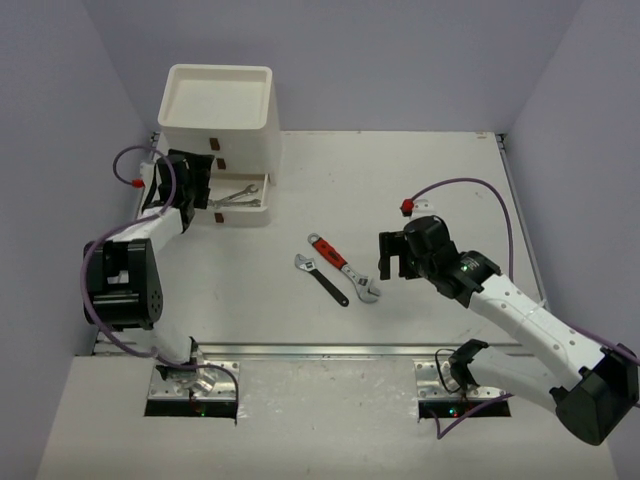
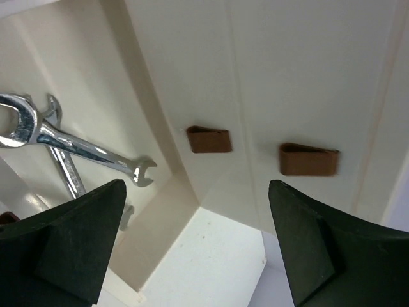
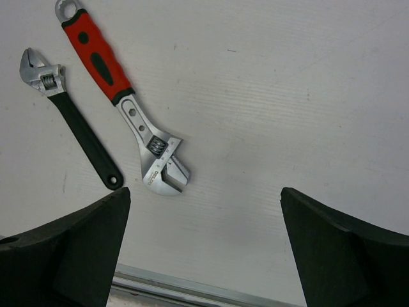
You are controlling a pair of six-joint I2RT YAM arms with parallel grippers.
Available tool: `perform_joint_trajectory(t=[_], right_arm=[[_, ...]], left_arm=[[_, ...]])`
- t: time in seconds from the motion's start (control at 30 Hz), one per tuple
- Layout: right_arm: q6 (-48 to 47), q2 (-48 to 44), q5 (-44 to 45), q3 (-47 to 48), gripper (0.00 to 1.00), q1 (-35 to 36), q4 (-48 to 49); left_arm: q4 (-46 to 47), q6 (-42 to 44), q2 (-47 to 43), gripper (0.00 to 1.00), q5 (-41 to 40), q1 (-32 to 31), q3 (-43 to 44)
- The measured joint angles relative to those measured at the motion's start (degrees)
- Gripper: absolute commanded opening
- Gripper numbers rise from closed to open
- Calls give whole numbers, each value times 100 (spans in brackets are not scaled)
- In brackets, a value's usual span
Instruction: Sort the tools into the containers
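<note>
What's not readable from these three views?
- Closed drawers: contents hidden behind their fronts, top and left wrist views.
- Silver wrenches in the open drawer: count unclear; left wrist view cuts them at its left edge, the left gripper covers their lower ends, top view too small.
- Red-handled wrench: jaw stamp too small to read, right wrist view.

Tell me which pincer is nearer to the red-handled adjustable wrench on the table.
Right. The right pincer hangs just to the right of the red-handled adjustable wrench; the left pincer is far off, at the open drawer.
</note>
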Motion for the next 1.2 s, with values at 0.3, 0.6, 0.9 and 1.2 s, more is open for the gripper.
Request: perform_joint_trajectory(t=[0.3, 0.6, 0.9, 1.2], right_arm=[[-20, 79, -28, -83, 99, 0, 46], [-36, 188, -87, -179, 99, 0, 195], [-37, 277, -170, -290, 99, 0, 335], [-96, 357, -202, -314, 99, -31, 499]], left_arm=[[211, 263, -2662, 83, -826, 39, -1789], [481, 217, -2328, 0, -425, -16, -3568], [1692, 282, 77, 0, 162, -12, -2607], [2988, 298, 1880, 0, 1092, -4, -1289]])
